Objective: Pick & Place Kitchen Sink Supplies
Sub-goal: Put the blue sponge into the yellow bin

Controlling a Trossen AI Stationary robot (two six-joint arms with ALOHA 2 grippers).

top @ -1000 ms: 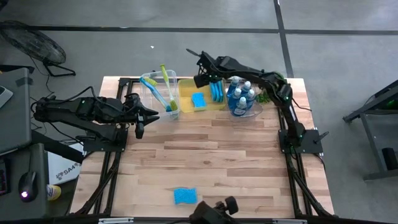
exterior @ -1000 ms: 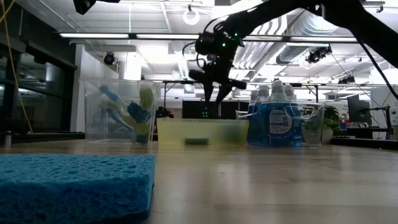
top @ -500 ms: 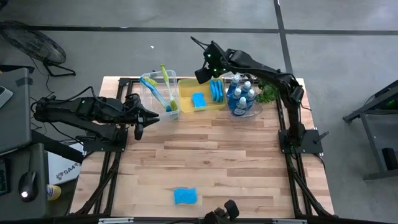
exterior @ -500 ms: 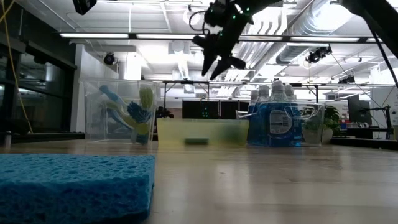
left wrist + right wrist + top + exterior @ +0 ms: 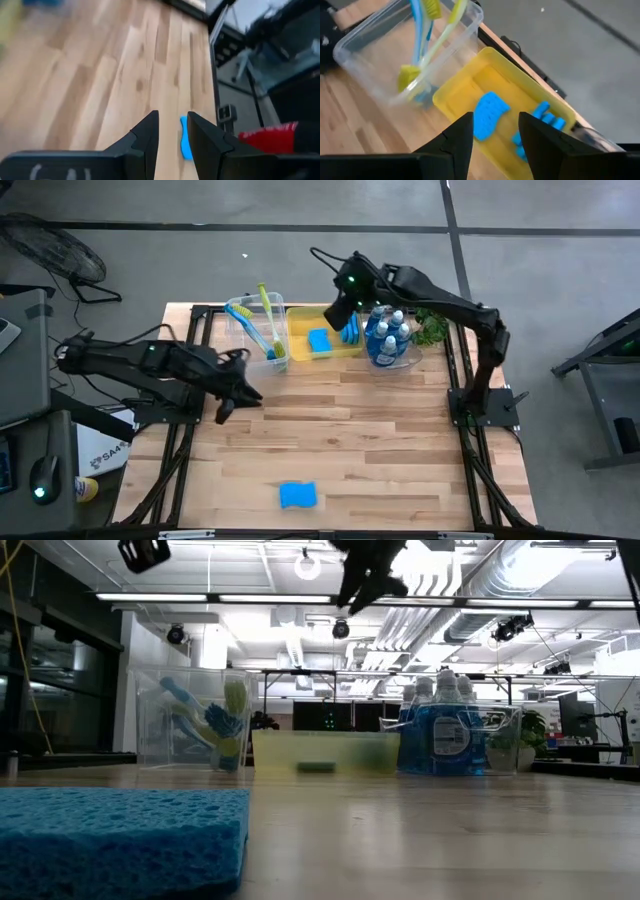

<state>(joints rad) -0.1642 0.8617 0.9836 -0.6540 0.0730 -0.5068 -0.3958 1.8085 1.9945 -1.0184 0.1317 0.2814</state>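
Note:
One flat blue sponge (image 5: 297,495) lies alone by the table's near edge; it looms large in the low view (image 5: 120,840) and shows far off between the fingers in the left wrist view (image 5: 184,145). My left gripper (image 5: 240,398) (image 5: 172,117) hovers open over bare table, left of centre. My right gripper (image 5: 338,310) (image 5: 495,117) is open, empty and high above the yellow bin (image 5: 305,352). That bin holds one sponge lying flat (image 5: 489,114) and others on edge (image 5: 540,120). Brushes (image 5: 262,325) lean in a clear bin. Soap bottles (image 5: 385,335) stand in another.
The three bins stand in a row along the far edge: the clear brush bin (image 5: 190,720), the yellow bin (image 5: 320,752), the clear bottle bin (image 5: 455,735). A green plant (image 5: 432,330) sits at the far right. Bare wood (image 5: 350,440) spans the middle of the table.
My right gripper has risen straight up out of the yellow bin, drifting slightly toward the table's right, and carries nothing. My left gripper has swung toward the near edge and the right, turning to point at the lone sponge. The sponges, brushes and bottles have stayed put.

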